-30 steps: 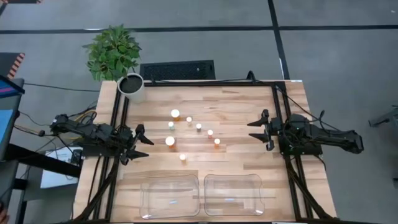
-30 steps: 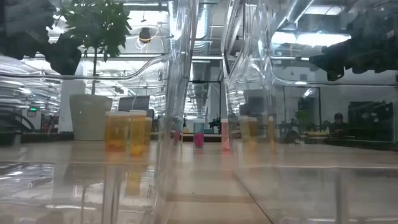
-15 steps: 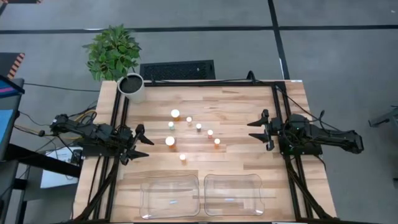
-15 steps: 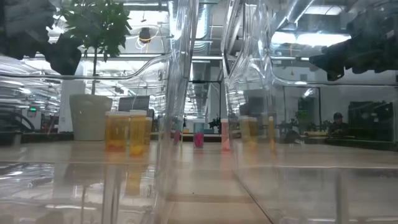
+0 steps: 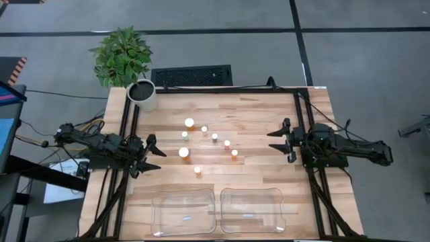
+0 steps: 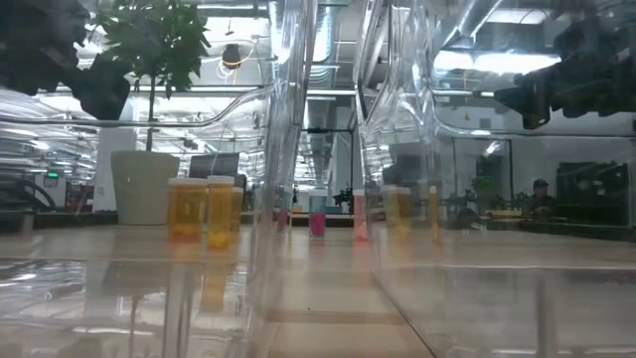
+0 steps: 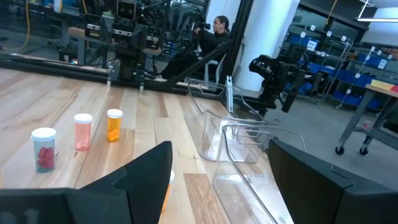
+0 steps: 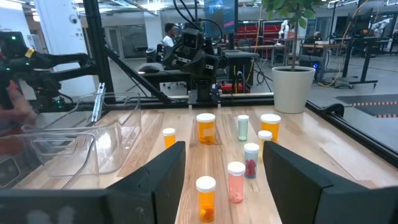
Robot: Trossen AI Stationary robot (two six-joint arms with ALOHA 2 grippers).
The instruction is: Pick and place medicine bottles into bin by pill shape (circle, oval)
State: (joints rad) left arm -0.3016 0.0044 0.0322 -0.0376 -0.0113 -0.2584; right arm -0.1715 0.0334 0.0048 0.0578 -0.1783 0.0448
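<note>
Several medicine bottles (image 5: 205, 144) with white caps stand upright on their bases, spread over the middle of the wooden table (image 5: 255, 111). The right wrist view shows amber, greenish and pink ones (image 8: 206, 129). The left wrist view shows three (image 7: 83, 132) in full and part of another. My left gripper (image 5: 156, 153) waits open at the table's left edge, level, pointing toward the bottles. My right gripper (image 5: 274, 140) waits open at the right edge, facing them too. Neither has anything between its fingers (image 7: 217, 186) (image 8: 224, 180).
Two clear plastic bins (image 5: 183, 212) (image 5: 250, 210) sit side by side at the table's near edge and fill the front of the low view (image 6: 298, 149). A white plant pot (image 5: 142, 94) stands at the far left corner. A person sits in the room beyond (image 7: 217, 28).
</note>
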